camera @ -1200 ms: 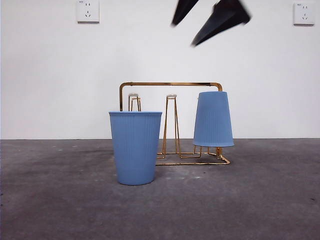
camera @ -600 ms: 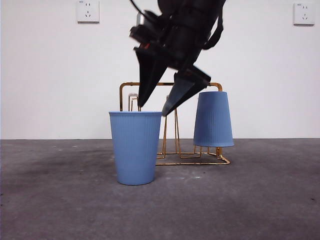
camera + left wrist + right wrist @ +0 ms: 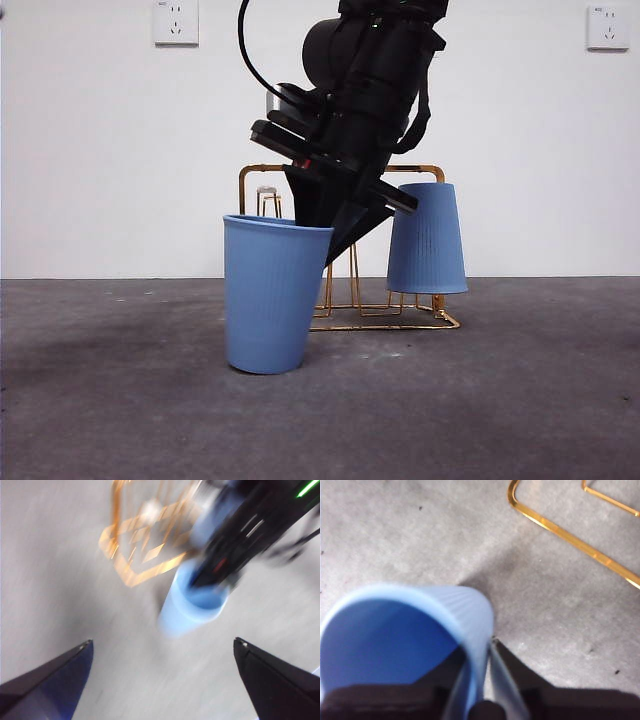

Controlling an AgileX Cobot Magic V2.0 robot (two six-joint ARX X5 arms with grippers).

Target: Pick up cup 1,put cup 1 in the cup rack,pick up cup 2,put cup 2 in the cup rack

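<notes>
A blue ribbed cup point(image 3: 275, 300) stands open end up on the grey table, leaning slightly. My right gripper point(image 3: 318, 235) comes down from above onto its rim, one jaw inside and one outside, shut on the cup wall; the right wrist view shows the gripper point(image 3: 480, 647) pinching the cup's rim point(image 3: 395, 640). A second blue cup point(image 3: 427, 240) hangs upside down on the right peg of the gold wire cup rack point(image 3: 340, 168) behind. My left gripper point(image 3: 162, 647) is open and empty, high above the cup point(image 3: 192, 605) and rack point(image 3: 135, 555).
The rack's base wire point(image 3: 560, 530) lies close beside the held cup. Bare pegs point(image 3: 268, 200) stand at the rack's left side. A white wall with sockets point(image 3: 176, 22) closes the back. The right arm point(image 3: 250, 530) is over the cup in the blurred left wrist view.
My right gripper has come down from the top of the picture onto the upright cup's rim and closed on it. The cup has tipped and shifted slightly to the right.
</notes>
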